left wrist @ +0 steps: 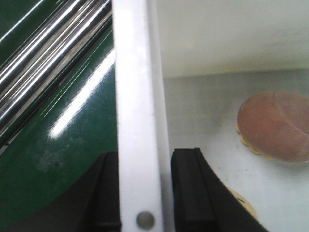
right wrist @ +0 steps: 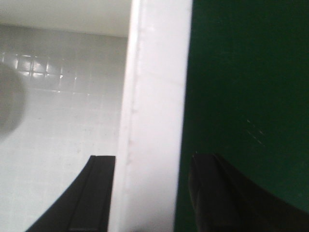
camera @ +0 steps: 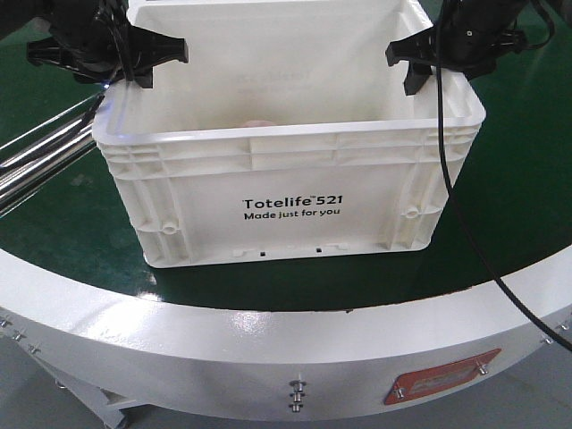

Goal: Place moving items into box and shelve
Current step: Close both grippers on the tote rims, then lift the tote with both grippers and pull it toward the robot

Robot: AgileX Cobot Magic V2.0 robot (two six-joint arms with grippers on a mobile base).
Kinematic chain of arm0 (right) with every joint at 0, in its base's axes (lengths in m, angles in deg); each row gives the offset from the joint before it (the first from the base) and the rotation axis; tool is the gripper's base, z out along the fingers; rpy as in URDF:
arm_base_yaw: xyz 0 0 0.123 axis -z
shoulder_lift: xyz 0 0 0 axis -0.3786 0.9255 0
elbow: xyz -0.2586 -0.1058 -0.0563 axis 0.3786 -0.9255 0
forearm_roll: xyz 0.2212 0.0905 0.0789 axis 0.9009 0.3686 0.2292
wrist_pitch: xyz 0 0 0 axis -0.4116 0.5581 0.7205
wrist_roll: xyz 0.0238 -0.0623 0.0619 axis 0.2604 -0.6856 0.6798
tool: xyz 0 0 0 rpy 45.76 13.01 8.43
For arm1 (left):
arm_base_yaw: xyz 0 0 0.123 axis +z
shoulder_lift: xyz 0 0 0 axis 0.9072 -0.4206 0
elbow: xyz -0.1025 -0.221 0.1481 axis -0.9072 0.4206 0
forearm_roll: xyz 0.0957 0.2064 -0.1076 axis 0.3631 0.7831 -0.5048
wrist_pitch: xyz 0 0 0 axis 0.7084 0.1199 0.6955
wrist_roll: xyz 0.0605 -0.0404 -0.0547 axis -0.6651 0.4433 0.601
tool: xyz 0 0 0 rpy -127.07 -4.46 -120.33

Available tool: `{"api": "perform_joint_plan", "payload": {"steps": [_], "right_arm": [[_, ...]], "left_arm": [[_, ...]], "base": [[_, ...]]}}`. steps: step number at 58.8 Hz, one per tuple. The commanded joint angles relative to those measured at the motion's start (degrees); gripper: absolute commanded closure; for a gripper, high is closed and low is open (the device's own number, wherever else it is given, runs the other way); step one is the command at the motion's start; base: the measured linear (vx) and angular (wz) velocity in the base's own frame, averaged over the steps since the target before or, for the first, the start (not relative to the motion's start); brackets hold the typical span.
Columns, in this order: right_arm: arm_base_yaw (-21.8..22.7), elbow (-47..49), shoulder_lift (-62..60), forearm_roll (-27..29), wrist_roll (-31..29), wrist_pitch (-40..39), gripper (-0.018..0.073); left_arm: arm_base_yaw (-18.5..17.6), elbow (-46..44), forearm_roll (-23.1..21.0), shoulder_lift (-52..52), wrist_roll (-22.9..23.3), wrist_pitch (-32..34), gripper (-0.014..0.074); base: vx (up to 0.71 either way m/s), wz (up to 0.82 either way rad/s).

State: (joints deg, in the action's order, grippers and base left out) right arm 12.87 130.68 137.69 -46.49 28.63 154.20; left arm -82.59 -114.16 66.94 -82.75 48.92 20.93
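The white crate (camera: 295,170), printed "Totelife 521 Made just for you", stands upright on the green round worktop (camera: 523,206), its printed wall facing the front camera. The pinkish-brown bun (left wrist: 275,126) lies on the crate floor with a yellow scalloped strip along its lower edge. The cream bun (left wrist: 244,203) lies near it on the same floor, mostly hidden behind a black finger.

The left tool (camera: 138,76) sits over the crate's left rim. In its wrist view one finger (left wrist: 107,193) is outside the wall and the other inside, both flush against the white rim, so it is clamped on the crate. The right tool (camera: 418,79) straddles the right rim in the same way, with one finger (right wrist: 96,198) inside and one outside. A thin strip of green shows between the outer finger and the rim, so it cannot be told whether this tool is pressing on the rim or only bracketing it.

Chrome rails (camera: 45,156) run across the worktop left of the crate. A black cable (camera: 456,210) hangs from the right arm past the crate's right corner
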Motion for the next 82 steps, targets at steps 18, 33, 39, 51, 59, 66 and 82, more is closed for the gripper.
{"api": "perform_joint_plan", "payload": {"steps": [18, 33, 39, 51, 59, 66, 82], "right_arm": [[0.1, 1.9, -7.2, -1.3, 2.5, 0.2, 0.0567], [0.1, 1.9, -9.6, -1.3, 2.6, 0.2, 0.0567], [0.1, 1.9, -10.4, -1.3, 2.6, 0.6, 0.0566], [0.1, 1.9, -12.0, -1.3, 3.0, 0.3, 0.0564], [0.1, 1.9, -13.5, -1.3, 3.4, -0.6, 0.0564], [0.1, 1.9, -14.8, -1.3, 3.6, -0.6, 0.0564], [0.1, 1.9, -17.6, -1.3, 4.9, -0.3, 0.0564]], "left_arm": [[-0.3, -1.7, 2.2, 5.7, -1.5, 6.0, 0.0597], [-0.3, -1.7, 1.4, 7.7, -1.5, 7.6, 0.0597], [-0.3, -1.7, 1.3, 8.7, -1.5, 8.1, 0.0597], [-0.3, -1.7, 1.6, 10.8, -2.6, 7.8, 0.0597], [-0.3, -1.7, 1.6, 11.8, -2.6, 7.8, 0.0597], [-0.3, -1.7, 1.5, 12.5, -2.6, 7.3, 0.0597], [-0.3, -1.7, 0.6, 14.8, -2.6, 7.1, 0.0597]], "base": [[0.00, 0.00], [0.00, 0.00], [0.00, 0.00], [0.00, 0.00], [0.00, 0.00], [0.00, 0.00], [0.00, 0.00]]}}
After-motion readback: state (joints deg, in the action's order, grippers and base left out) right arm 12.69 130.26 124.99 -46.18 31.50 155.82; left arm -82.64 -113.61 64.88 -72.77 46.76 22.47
